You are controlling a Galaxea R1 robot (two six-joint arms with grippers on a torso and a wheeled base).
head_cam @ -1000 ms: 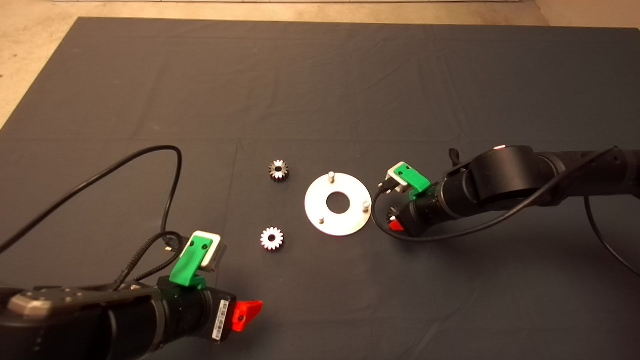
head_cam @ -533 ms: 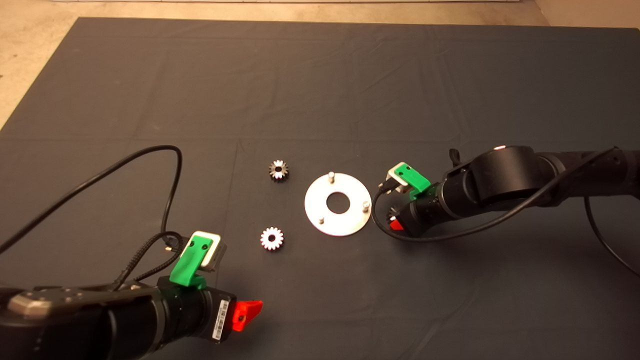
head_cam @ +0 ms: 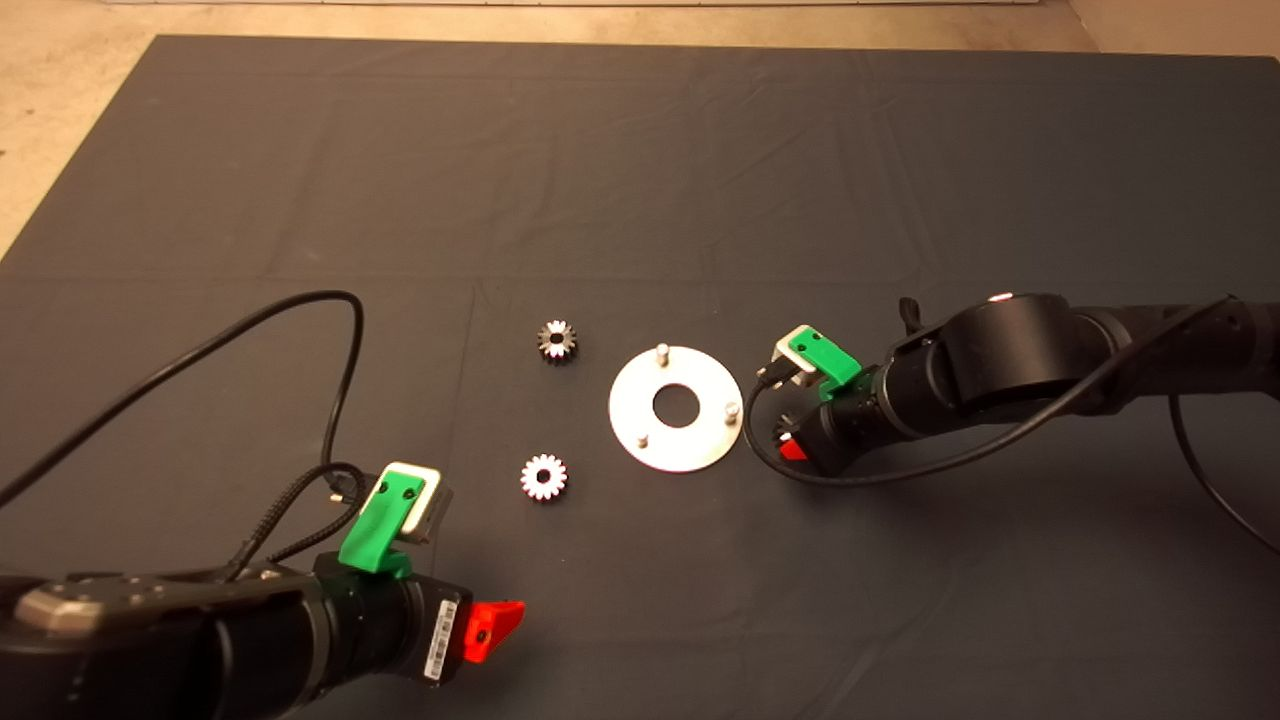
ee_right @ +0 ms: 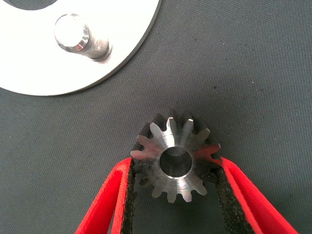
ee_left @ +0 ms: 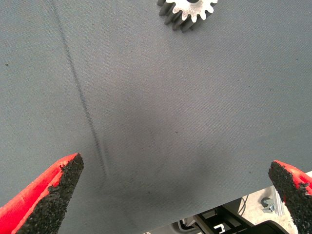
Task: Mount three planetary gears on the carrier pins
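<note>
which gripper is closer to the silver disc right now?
Right. The right gripper sits just off the disc's right rim, fingers shut on a gear. The left gripper waits at the mat's near-left, short of another gear, fingers open.

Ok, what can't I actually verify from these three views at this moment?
- Head view: the third gear is hidden beneath the right hand and its camera mount.
- Right wrist view: whether that gear is lifted or on the mat is unclear; the disc is cut off, showing one pin.
- Left wrist view: the near gear is cropped. The left hand is open, parked.
</note>
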